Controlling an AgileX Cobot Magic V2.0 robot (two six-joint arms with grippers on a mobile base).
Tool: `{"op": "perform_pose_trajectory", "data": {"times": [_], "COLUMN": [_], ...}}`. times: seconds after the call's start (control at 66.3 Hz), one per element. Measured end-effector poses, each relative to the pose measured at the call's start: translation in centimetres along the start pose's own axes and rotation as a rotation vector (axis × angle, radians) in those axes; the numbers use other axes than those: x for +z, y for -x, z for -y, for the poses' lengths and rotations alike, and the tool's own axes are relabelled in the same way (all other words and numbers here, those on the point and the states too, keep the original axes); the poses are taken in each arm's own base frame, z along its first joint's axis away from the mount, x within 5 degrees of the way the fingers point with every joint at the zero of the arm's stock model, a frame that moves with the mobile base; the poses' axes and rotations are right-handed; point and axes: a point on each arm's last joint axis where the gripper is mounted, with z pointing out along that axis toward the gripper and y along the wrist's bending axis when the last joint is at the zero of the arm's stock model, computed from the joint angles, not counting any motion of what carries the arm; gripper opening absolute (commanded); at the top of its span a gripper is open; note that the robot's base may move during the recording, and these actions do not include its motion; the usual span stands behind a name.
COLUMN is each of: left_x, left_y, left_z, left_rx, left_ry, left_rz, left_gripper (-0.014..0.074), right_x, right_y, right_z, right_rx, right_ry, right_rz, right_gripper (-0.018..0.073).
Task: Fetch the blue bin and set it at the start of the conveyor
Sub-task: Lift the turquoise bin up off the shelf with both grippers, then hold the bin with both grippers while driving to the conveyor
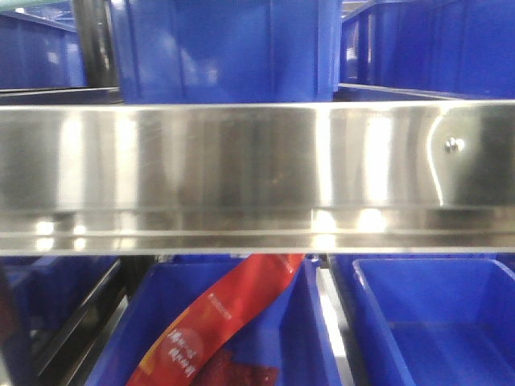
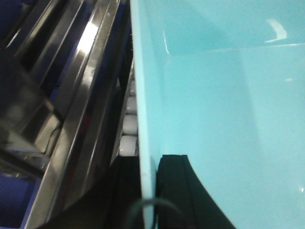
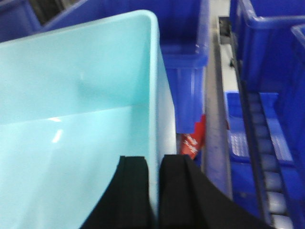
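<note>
Two pincers: the left pincer (image 2: 150,160) and the right pincer (image 3: 153,162) are each seen closed on a side wall of the blue bin (image 3: 71,95), with one finger inside the tub and one outside.
Blue bin: a pale turquoise plastic tub, smooth and glossy, with tapered walls and a rounded rim corner. It is held between the two pincers, and its hollow is spread out beyond each pair of fingers.
Pads: matt black pads (image 3: 133,191) with curved outer edges are pressed against both faces of the thin wall.
Dark blue bins: ribbed royal-blue rectangular bins (image 3: 186,57) are seen beyond the right pincer and to the side of its outer finger.
Red packet: a glossy red wrapper (image 3: 193,140) with white print is seen just beyond the right pincer's outer finger.
Metal rails: dark, shiny, straight rails (image 2: 81,95) are run along the outer side of the left pincer, with small white rollers (image 2: 129,129) just beyond its outer finger.
Shelf rail: a wide band of brushed stainless steel (image 1: 241,169) is shown in the front view. Its place relative to the pincers cannot be told.
</note>
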Motion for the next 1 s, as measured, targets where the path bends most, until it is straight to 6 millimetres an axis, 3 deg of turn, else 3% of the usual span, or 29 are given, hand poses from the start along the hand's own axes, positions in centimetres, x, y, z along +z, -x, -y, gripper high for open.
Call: {"op": "perform_pose_trajectory", "data": {"times": [0.996], "left_x": [-0.4], "left_y": [0.2], "left_z": [-0.5], "left_rx": [-0.010], "left_ry": [0.017], "left_rz": [0.021], "left_gripper": [-0.0111], "right_x": [0.0], "right_y": [1.6], "right_z": [-0.8], "right_rx": [-0.034], "right_ry": [0.109], "right_rz": [0.172], "right_gripper": [-0.0167]}}
